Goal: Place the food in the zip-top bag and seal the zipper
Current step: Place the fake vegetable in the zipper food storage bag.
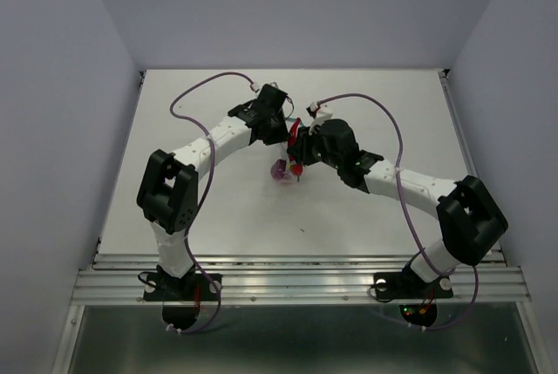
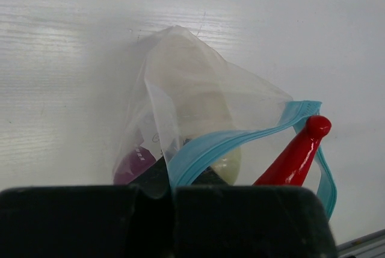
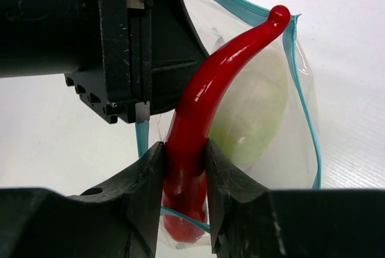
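Observation:
My left gripper (image 2: 171, 189) is shut on the light blue zipper (image 2: 240, 141) edge of the clear zip-top bag (image 2: 180, 71) and holds its mouth open above the table. Inside the bag are the white radish (image 2: 198, 107) and the dark purple ball (image 2: 133, 165). My right gripper (image 3: 183, 168) is shut on the curved red chili (image 3: 210, 89), which sits in the bag mouth. The chili's thick end is below the zipper line and its thin tip (image 2: 317, 125) pokes past the rim. In the top view both grippers (image 1: 277, 121) (image 1: 301, 152) meet at the table's centre.
The white table (image 1: 218, 208) is walled at left, right and back. A metal rail (image 1: 296, 282) runs along the near edge by the arm bases. The left gripper's black body (image 3: 120, 41) is close beside the chili in the right wrist view.

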